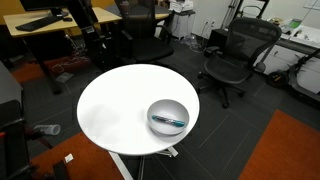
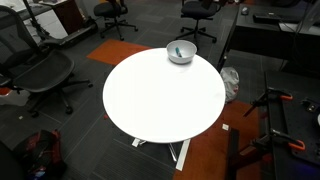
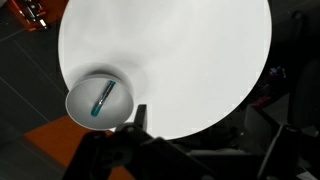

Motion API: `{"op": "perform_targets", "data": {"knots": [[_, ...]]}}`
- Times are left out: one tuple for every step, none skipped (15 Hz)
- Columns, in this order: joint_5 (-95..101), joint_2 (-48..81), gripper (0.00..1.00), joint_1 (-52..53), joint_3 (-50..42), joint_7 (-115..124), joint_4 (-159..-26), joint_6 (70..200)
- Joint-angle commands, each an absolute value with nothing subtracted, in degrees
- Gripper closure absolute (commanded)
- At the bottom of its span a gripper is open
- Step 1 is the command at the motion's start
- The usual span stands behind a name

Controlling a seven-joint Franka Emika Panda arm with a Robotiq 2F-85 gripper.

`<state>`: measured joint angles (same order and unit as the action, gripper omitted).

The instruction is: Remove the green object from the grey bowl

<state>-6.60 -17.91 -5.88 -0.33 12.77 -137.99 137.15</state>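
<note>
The grey bowl stands near the edge of the round white table and shows in both exterior views. The green object lies inside it, a thin teal stick leaning across the bowl. In the wrist view the bowl is at the lower left with the stick in it. My gripper shows only as dark shapes at the bottom edge, high above the table and apart from the bowl. Both finger tips are visible. The arm is at the top left of the first exterior view and out of the second.
Black office chairs stand around the table. Desks lie behind. An orange carpet patch and dark stands are on the floor beside the table's base.
</note>
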Motion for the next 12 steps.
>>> {"op": "perform_targets", "data": {"knots": [[-4.0,-12.2,0.0,-7.2,-0.5,17.0,-133.4,139.5],[-3.1,-10.8,0.0,-7.5,-0.6,18.4,-132.6,140.2],[-2.1,-9.5,0.0,-7.8,-0.7,19.8,-131.9,141.0],[-1.4,-8.4,0.0,-7.9,-0.8,20.9,-131.1,141.4],[-0.3,-7.1,0.0,-8.2,-1.0,22.4,-130.4,142.0],[0.5,-5.8,0.0,-8.3,-1.3,23.8,-129.5,142.3],[1.5,-4.7,0.0,-8.4,-1.6,25.1,-128.7,142.8],[2.2,-3.6,0.0,-8.4,-2.0,26.2,-127.8,142.7],[2.7,-2.4,0.0,-8.5,-2.5,27.1,-126.9,142.8],[3.0,-1.3,0.0,-8.4,-3.1,27.9,-125.9,142.6],[3.2,-0.3,0.0,-8.4,-3.6,28.4,-125.2,142.7],[3.3,0.8,0.0,-8.4,-4.3,28.8,-124.3,142.6]]}}
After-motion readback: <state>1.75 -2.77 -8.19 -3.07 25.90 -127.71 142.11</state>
